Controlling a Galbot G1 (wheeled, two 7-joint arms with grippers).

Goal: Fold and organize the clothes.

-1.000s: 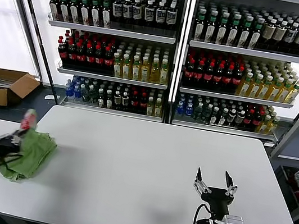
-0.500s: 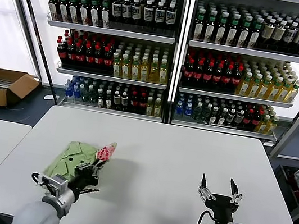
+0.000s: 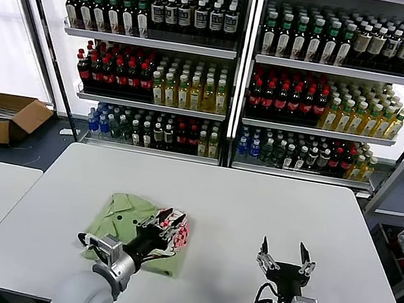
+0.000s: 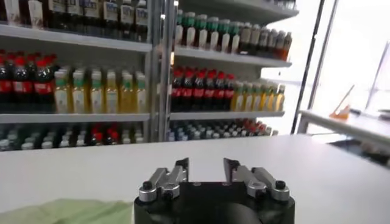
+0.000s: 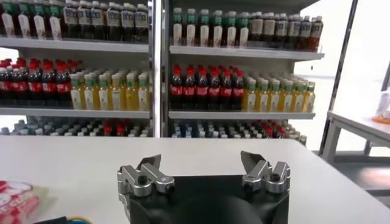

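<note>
Soft, light green polo shirt (image 3: 140, 228) lies bunched on tabletop (image 3: 255, 206) just under left gripper (image 3: 167, 223) fingers, parted w/ nothing gripped; probably limp, best pinched at hem/collar; right gripper (image 3: 282, 255) released, well apart.

Lt green shirt (image 3: 130, 215), red/white print

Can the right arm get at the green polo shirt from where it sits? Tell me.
Probably yes. The right gripper hovers open over bare table, nothing between it and the polo shirt; only the left gripper sits over the shirt's near edge.
</note>
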